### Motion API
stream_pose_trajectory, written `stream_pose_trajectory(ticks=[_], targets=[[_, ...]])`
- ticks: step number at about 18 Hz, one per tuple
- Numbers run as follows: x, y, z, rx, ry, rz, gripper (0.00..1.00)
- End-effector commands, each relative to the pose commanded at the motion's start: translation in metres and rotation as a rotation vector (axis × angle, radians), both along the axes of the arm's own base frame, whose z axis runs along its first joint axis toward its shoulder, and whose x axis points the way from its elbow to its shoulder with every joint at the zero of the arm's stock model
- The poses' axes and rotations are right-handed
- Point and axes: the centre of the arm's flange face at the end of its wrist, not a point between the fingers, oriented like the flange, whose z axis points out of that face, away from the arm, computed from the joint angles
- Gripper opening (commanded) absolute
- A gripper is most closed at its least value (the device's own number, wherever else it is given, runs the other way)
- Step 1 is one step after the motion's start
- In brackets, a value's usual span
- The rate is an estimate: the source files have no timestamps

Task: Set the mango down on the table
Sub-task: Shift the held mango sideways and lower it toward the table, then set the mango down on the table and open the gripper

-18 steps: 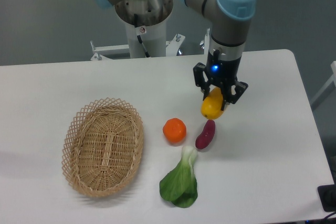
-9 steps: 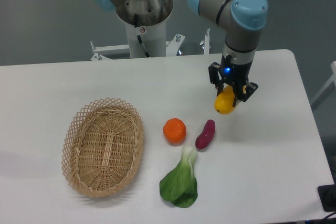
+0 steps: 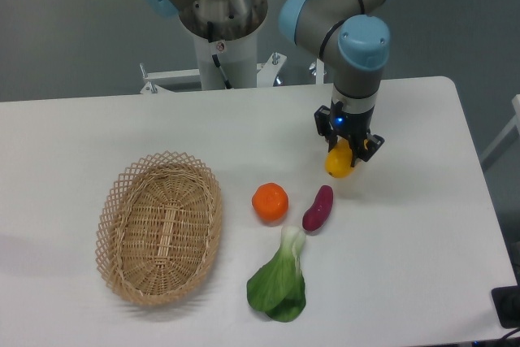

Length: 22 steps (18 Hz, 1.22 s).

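Over the far right part of the table (image 3: 422, 225), the gripper (image 3: 344, 154) points straight down and it's pinching the mango (image 3: 339, 162), the black fingers closed against the upper part of the yellow fruit, one on each side. The mango's lower half pokes out below the fingertips, and from this angle it's hard to say whether its underside touches the tabletop or hangs just above it; the view is from above and no gap shows clearly. A small blue light glows on the wrist right above the fingers. Just below and a touch left of the gripper lies the purple sweet potato (image 3: 318, 208), tilted, near the mango but apart from it. Further left of that sits the orange (image 3: 270, 201), close beside the sweet potato without touching. Below those two, well under the gripper, the bok choy (image 3: 279, 282) lies flat, white stem end pointing up toward the sweet potato. Far off to the gripper's left, the oval wicker basket (image 3: 122, 201) rests on the white surface, well apart from everything else.
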Motion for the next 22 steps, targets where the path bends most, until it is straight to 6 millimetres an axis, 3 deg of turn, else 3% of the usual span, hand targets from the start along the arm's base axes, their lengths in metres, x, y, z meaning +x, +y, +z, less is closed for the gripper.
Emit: stream_pose_trajectory(ticks=[10,15,22], targets=[[0.015,-0.006,-0.02,-0.018,-0.044,-0.003,0.49],[0.017,-0.006,-0.022,-0.02,-0.048,-0.003,0.55],[0.013,-0.005,-0.016,-0.011,-0.035,-0.008,0.78]])
